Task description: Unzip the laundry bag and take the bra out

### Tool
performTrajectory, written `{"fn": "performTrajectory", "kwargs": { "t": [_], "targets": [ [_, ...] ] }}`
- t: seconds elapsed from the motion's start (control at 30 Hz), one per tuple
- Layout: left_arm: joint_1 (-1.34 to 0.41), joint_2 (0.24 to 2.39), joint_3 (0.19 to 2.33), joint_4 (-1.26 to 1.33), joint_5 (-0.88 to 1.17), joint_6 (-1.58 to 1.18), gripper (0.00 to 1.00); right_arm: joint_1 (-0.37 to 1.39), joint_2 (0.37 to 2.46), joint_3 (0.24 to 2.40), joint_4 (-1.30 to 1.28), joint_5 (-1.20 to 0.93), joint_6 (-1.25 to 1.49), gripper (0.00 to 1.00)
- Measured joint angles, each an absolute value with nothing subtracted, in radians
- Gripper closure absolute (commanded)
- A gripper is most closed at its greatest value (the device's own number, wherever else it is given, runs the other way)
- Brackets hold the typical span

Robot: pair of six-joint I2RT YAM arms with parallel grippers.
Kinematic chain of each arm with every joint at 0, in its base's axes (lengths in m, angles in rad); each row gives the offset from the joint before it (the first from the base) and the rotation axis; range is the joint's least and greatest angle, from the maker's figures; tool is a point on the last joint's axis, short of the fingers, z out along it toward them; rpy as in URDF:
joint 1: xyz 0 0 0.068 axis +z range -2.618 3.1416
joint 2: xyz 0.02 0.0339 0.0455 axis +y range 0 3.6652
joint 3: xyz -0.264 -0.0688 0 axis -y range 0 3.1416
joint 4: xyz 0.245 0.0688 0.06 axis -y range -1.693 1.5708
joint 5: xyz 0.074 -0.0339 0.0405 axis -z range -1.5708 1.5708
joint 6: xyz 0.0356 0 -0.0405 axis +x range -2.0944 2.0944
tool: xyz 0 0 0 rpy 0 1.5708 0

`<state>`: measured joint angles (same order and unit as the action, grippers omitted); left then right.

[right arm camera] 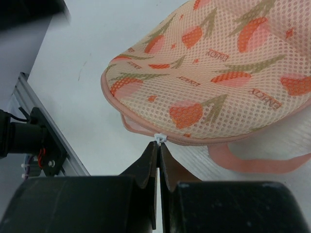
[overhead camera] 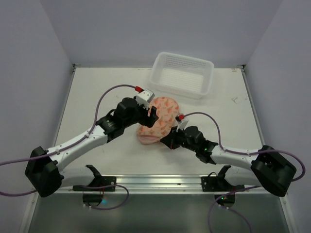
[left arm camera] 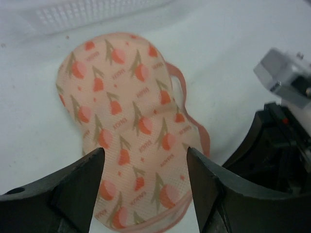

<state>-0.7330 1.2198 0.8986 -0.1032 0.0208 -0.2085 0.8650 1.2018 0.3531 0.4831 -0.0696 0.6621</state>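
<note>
The top view looks down and forward from above and behind the arm bases, far enough back to take in the whole tabletop. The left wrist view sits close over the bag, looking past the left gripper toward the basket. The right wrist view is nearer still, low behind the right gripper at the bag's edge, with the rail at its left. All three views share the bag.

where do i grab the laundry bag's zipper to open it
Pinch the white pull tab on the near rim seam of the laundry bag, coming in low from the near side: it sticks out of the edge toward the arms. The right end effector looks closed on it; the open left end effector could pin the fabric.
</note>
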Motion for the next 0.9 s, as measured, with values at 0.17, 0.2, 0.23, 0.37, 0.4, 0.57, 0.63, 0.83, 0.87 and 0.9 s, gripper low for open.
{"fn": "performTrajectory", "kwargs": {
  "t": [0.17, 0.2, 0.23, 0.37, 0.4, 0.57, 0.63, 0.83, 0.87, 0.9],
  "targets": [
    [-0.878, 1.296, 0.856, -0.199, -0.026, -0.190, 0.31, 0.865, 1.241, 0.381, 0.482, -0.069, 0.663, 1.00],
    [-0.892, 1.304, 0.838, -0.207, -0.025, -0.186, 0.30, 0.865, 1.241, 0.381, 0.482, -0.070, 0.663, 1.00],
    [-0.900, 1.303, 0.814, -0.211, -0.025, -0.176, 0.30, 0.865, 1.241, 0.381, 0.482, -0.069, 0.664, 1.00],
    [-0.919, 1.258, 0.725, -0.203, -0.032, -0.133, 0.29, 0.865, 1.241, 0.382, 0.475, -0.069, 0.663, 1.00],
    [-0.920, 1.248, 0.719, -0.204, -0.035, -0.124, 0.29, 0.865, 1.241, 0.382, 0.474, -0.069, 0.663, 1.00],
    [-0.927, 1.227, 0.717, -0.181, -0.050, -0.073, 0.29, 0.865, 1.241, 0.382, 0.476, -0.069, 0.663, 1.00],
    [-0.933, 1.234, 0.717, -0.175, -0.056, -0.057, 0.28, 0.865, 1.241, 0.382, 0.476, -0.069, 0.663, 1.00],
    [-1.000, 1.277, 0.714, -0.145, -0.123, 0.006, 0.28, 0.865, 1.242, 0.387, 0.475, -0.070, 0.663, 1.00],
    [-1.024, 1.279, 0.709, -0.134, -0.149, 0.020, 0.27, 0.865, 1.242, 0.389, 0.476, -0.070, 0.663, 1.00],
    [-1.038, 1.279, 0.705, -0.127, -0.166, 0.027, 0.27, 0.865, 1.242, 0.390, 0.477, -0.070, 0.663, 1.00]
  ]
}}
